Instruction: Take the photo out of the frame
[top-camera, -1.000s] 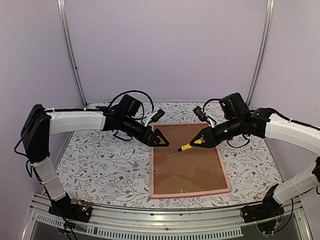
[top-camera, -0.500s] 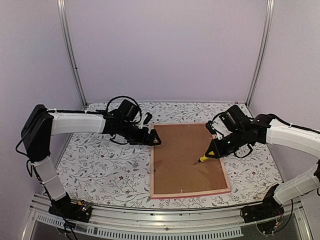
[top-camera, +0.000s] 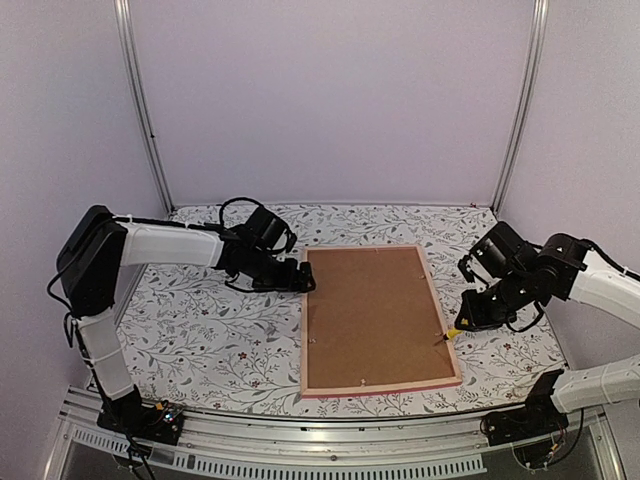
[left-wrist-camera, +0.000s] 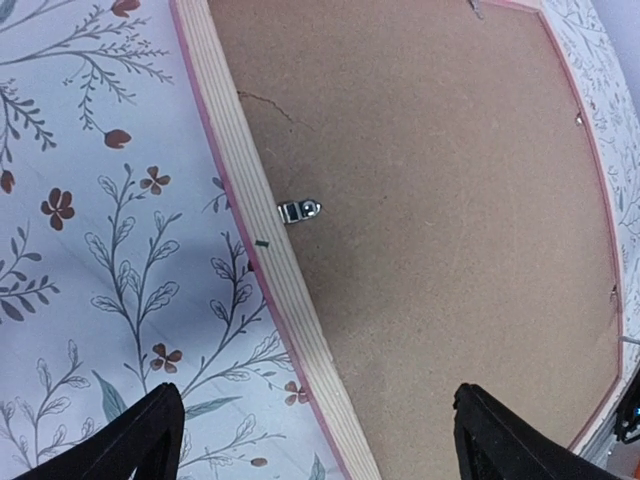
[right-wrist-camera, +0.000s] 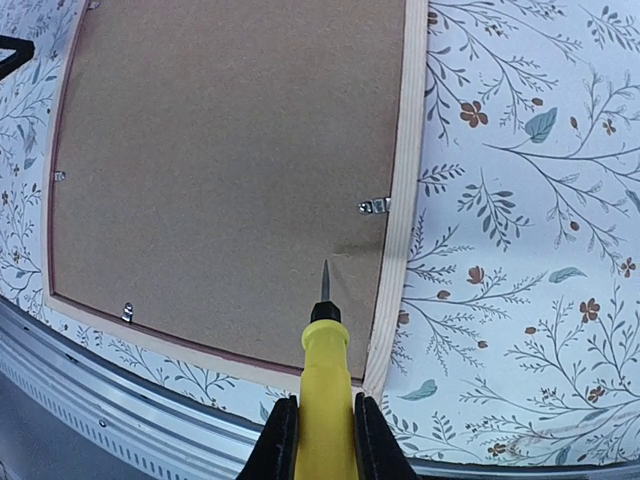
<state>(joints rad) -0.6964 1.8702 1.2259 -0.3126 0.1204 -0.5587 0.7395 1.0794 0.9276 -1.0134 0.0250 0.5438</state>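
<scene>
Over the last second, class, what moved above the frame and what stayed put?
The right fingers, shut on the screwdriver, swung from over the backing's middle to the frame's near right edge. The left fingers, open, shifted slightly left to its far left edge. Frame and backing stayed put.

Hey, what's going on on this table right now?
Two robot arms are working on a pink picture frame lying face down on the floral table, its brown backing board up and in place. The right gripper is shut on a yellow-handled screwdriver, its tip pointing at the board close to a metal clip on the frame's right edge. The left gripper hangs open over the frame's left edge, holding nothing. The photo itself is not visible.
</scene>
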